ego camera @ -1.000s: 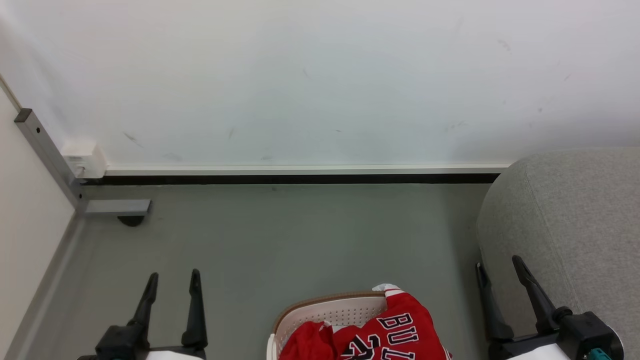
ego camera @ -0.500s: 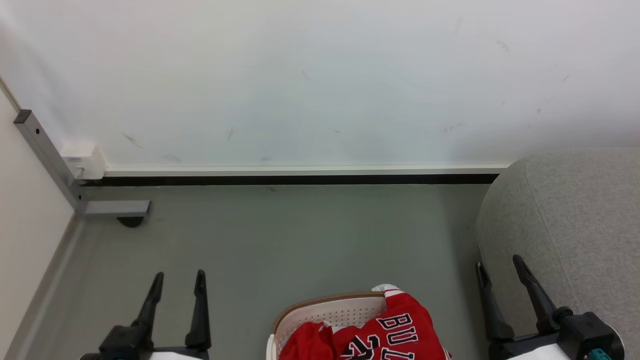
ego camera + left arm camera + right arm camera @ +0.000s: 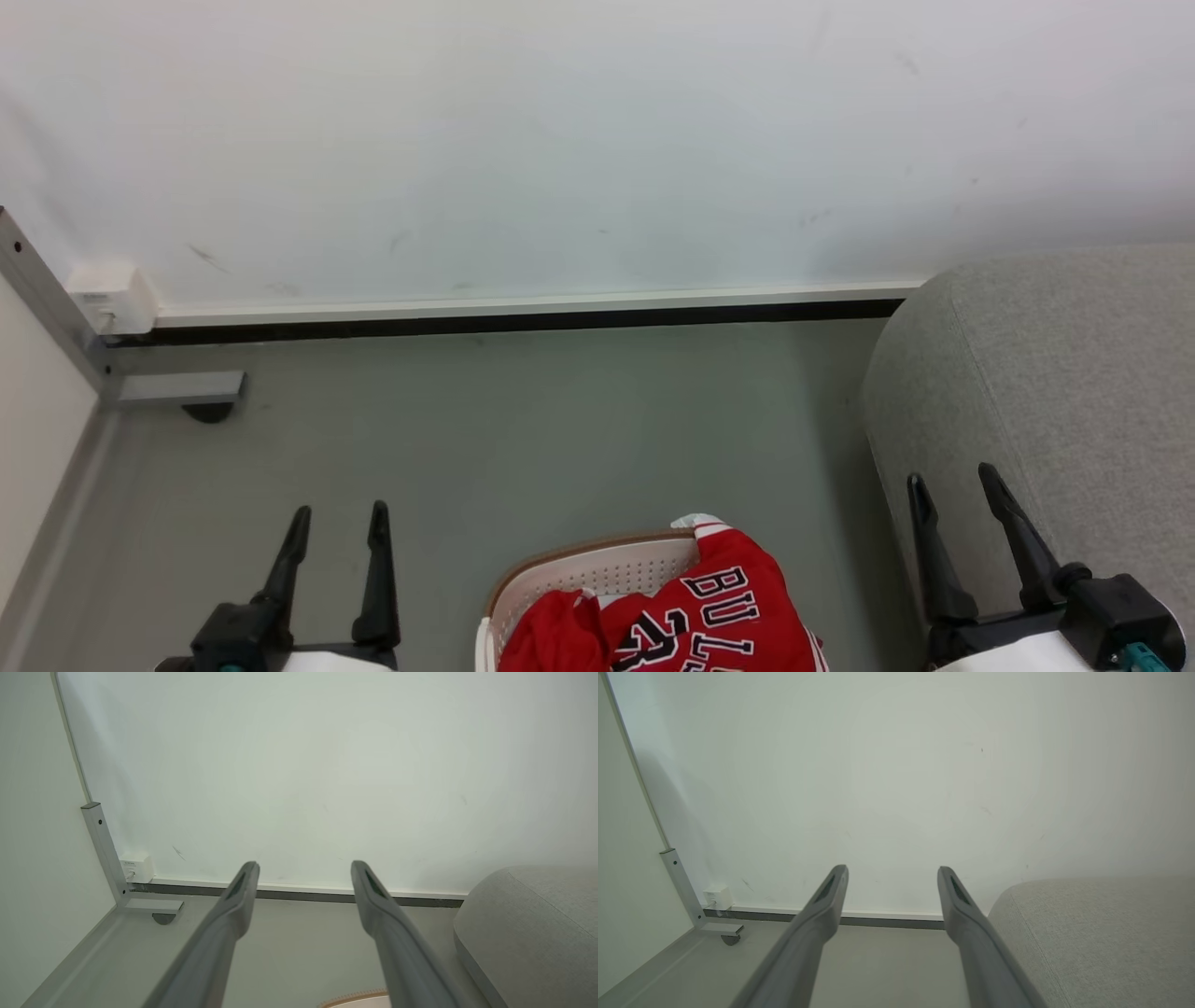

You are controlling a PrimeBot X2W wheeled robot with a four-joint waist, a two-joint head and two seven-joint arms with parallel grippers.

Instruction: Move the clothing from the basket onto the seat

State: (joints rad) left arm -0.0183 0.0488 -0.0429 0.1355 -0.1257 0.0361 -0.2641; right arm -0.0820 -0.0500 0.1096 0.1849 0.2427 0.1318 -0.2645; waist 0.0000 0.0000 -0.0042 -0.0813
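Observation:
The cream basket (image 3: 597,571) with a brown rim stands on the floor at the bottom middle of the head view. Red clothing (image 3: 719,611) lettered in black and white is heaped in it and hangs over its right side. The light-grey seat (image 3: 1055,373) rises at the right. My left gripper (image 3: 339,515) hangs open left of the basket, nothing between its fingers. My right gripper (image 3: 952,476) is open too, in front of the seat's side. The left wrist view shows the left gripper (image 3: 303,865), the basket rim (image 3: 359,996) and the seat (image 3: 528,924). The right wrist view has the right gripper (image 3: 892,870) and the seat (image 3: 1101,933).
A white wall (image 3: 560,140) with a dark baseboard (image 3: 504,322) closes off the grey floor (image 3: 523,439) ahead. At the left stands a pale panel on a grey metal foot (image 3: 177,387), with a small white box (image 3: 107,294) on the wall beside it.
The whole head view has shifted, so the camera moved; wall, basket and seat sit further left and slightly higher. Both grippers stay open. The left fingers have edged right.

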